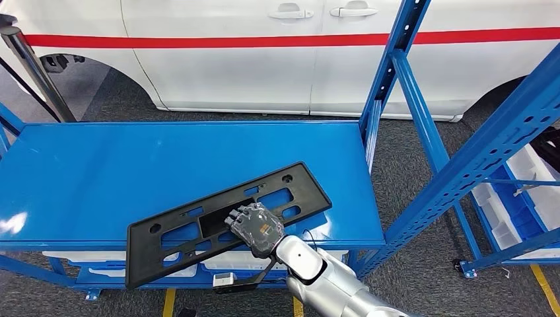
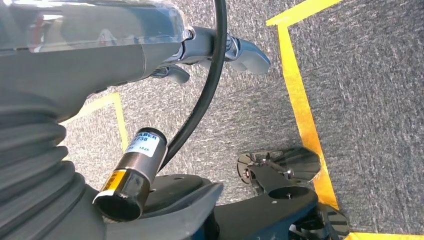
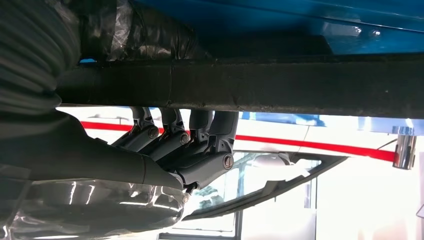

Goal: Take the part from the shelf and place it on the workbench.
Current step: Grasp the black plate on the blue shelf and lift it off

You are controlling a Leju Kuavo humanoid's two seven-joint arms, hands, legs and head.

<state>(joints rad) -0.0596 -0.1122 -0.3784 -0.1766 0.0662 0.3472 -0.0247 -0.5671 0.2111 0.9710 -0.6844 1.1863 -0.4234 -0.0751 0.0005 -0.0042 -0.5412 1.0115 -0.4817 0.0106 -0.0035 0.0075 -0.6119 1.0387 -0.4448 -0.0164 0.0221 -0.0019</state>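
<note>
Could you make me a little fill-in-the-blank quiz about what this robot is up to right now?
1. The black part is gripped by the robot's ____ hand.
2. The part rests on a shelf coloured ____.
3. Behind the shelf stands a white car with a ____ stripe.
4. The left hand hangs over grey ____.

Missing words: right; blue; red; carpet
</note>
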